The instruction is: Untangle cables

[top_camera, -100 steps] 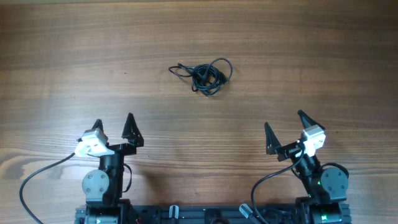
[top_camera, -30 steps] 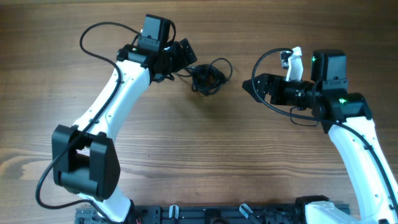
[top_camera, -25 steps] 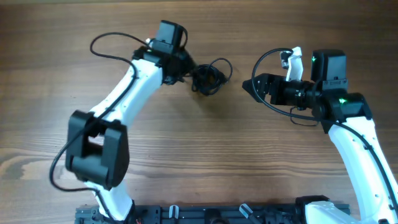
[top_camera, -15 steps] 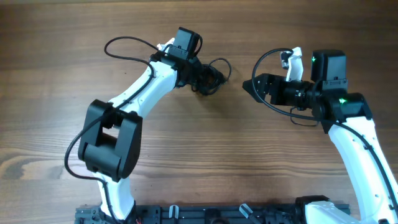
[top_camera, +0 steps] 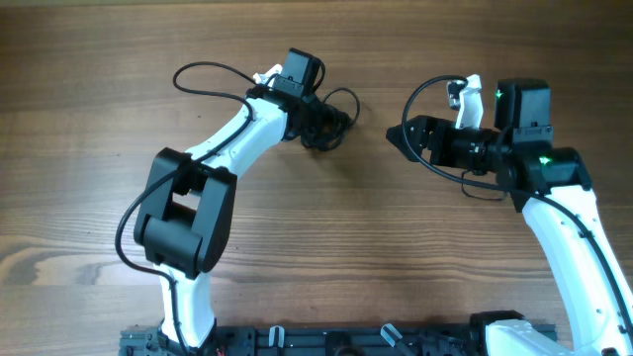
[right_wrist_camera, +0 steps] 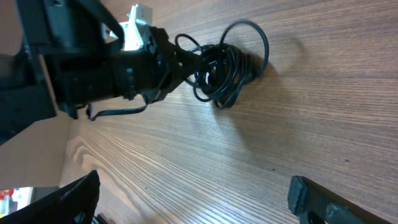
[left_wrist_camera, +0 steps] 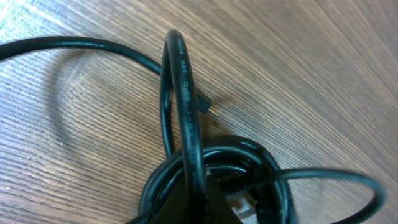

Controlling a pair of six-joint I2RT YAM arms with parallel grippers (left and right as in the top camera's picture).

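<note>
Cables [top_camera: 333,117] are lying as one knotted black bundle on the wooden table [top_camera: 99,79], far of centre, between the two arms. One loose loop is standing out on the bundle's far right side.

Left gripper [top_camera: 318,117] is pinching narrow at the left edge of the bundle. In the left wrist view a strand is running straight down into the dark fingertip, so I am reading this as a grip on the cables. How many strands are caught I cannot tell.

Right gripper [top_camera: 396,138] is standing wide, holding nothing, near the bundle's right side but not touching it.

Step in hand, as judged: anchoring one side so the other side can be drawn off.
- The left pinch should be holding firm and lifting only slightly. A hard pull is likely to tighten the knot.
- The right pincer should be taking the free loop alone, not the dense middle.
- The two arms should be parting slowly, watching whether strands slide or lock.

Pose: the left arm is reaching forward and inward, elbow folded, white forearm running diagonally, wrist tipped down onto the bundle. The right arm is bending at the elbow, its wrist lying level and pointing left at the cables.
</note>
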